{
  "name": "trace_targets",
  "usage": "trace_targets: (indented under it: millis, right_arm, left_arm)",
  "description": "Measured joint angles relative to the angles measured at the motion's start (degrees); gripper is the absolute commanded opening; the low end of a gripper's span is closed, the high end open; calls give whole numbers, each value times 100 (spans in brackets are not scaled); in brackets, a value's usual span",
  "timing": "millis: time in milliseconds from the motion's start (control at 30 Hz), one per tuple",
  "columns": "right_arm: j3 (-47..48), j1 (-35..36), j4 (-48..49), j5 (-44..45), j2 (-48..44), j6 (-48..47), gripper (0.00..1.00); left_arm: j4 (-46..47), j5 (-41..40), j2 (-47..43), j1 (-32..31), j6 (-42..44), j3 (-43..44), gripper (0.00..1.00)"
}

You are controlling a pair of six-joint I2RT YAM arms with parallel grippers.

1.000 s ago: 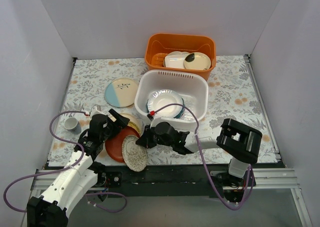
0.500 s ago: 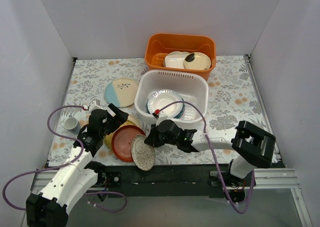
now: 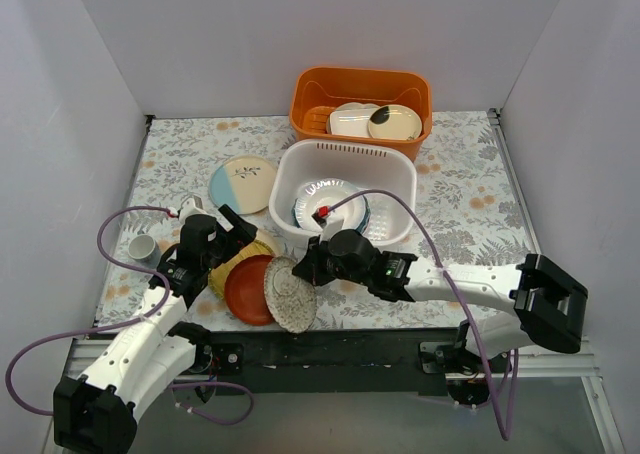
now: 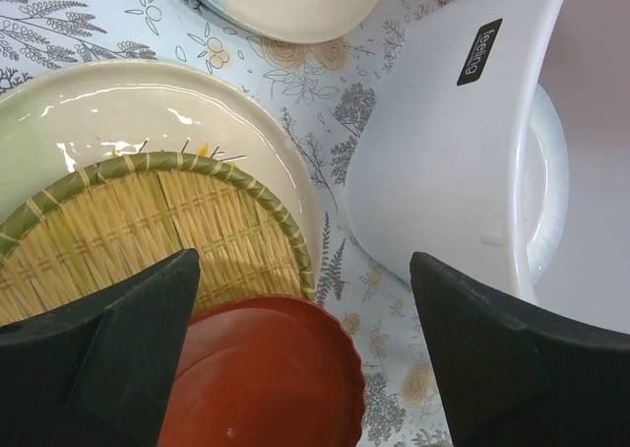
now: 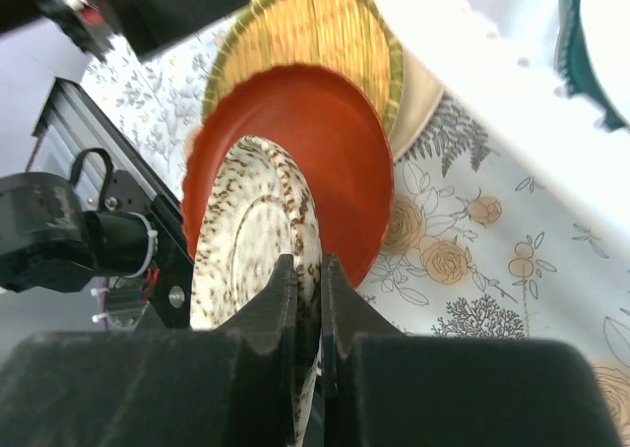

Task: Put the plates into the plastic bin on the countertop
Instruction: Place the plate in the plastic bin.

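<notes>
Right tool (image 5: 308, 275) is clamped tight on the rim of a speckled plate (image 5: 246, 250), one finger on each face. It holds the plate tilted on edge at the lower centre of the overhead view, just below the bin (image 3: 345, 152). The speckled plate's left edge overlaps a red plate (image 3: 246, 290) that lies on the surface (image 3: 460, 194); whether its lower edge touches the cloth cannot be told.

Left tool (image 4: 303, 265), at the left of the overhead view, hangs with its fingers spread wide and nothing between them. It is above the spot where the red plate overlaps a woven plate (image 4: 148, 221). The woven plate in turn sits on a pale plate (image 4: 148, 93), which lies just beside the bin's lower-left corner as seen from overhead.

A blue-and-cream plate (image 3: 243, 182) lies flat on the surface to the left of the bin, apart from that stack. Inside the bin, a white plate (image 3: 330, 202) with a patterned rim rests on a teal plate (image 5: 581, 58).

Above the bin, at the top centre of the overhead frame, an orange basket (image 3: 360, 79) holds a blotched plate (image 3: 393, 121) and other pale dishes. A small cup (image 3: 141, 246) stands on the surface at the far left of the frame, well apart from the bin.
</notes>
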Motion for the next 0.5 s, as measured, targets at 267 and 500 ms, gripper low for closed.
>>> trace_targets:
  millis: [267,500]
  right_arm:
    - [319,-330,-450,98,-514,-273,1]
    - [479,-1086,-734,-22,-761,-457,1]
  left_arm:
    - [0,-13,50,0,55,0,89]
    - [7,-7,111,0,66,0,90]
